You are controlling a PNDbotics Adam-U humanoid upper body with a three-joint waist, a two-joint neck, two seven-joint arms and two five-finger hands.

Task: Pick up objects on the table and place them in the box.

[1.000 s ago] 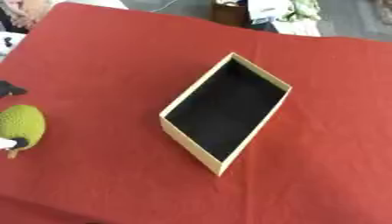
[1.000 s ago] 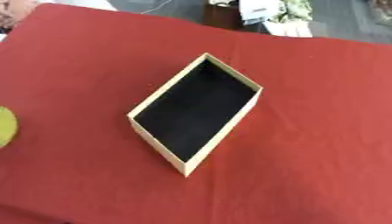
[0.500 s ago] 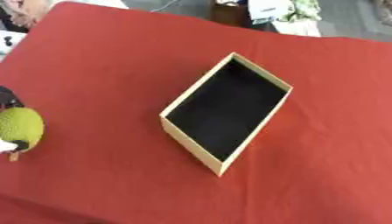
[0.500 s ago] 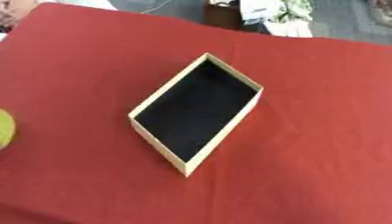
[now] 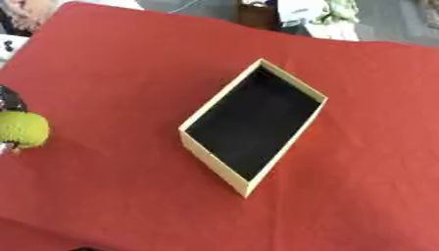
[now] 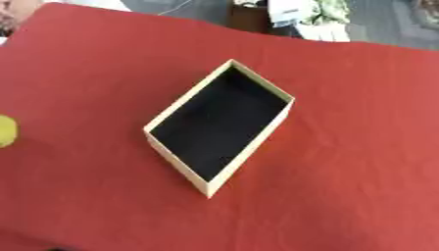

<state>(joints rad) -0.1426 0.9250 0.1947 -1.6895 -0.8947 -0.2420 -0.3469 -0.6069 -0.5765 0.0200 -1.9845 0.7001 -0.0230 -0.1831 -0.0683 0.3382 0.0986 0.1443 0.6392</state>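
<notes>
Left eye view shows a round yellow-green ball (image 5: 20,129) with a finely textured surface at the far left edge of the red table (image 5: 111,73), roughly level with the middle of the box (image 5: 254,120). Dark parts of the left hand (image 5: 9,99) sit against the ball's upper left side, and another small pale and dark bit shows just below it at the edge of the frame. So the hand touches the ball from above and apparently below, but too little of it is in view to tell whether its fingers are curled round the ball or straight. In the right eye view only a sliver of the ball appears at the left edge, and no part of the hand.

The box is a shallow tan cardboard tray with a black inside, set askew near the middle of the table, one corner pointing toward the far edge and one toward the near edge. It holds nothing. The ball lies well apart from it, to its left, with bare red cloth between. The right hand shows in neither view.
</notes>
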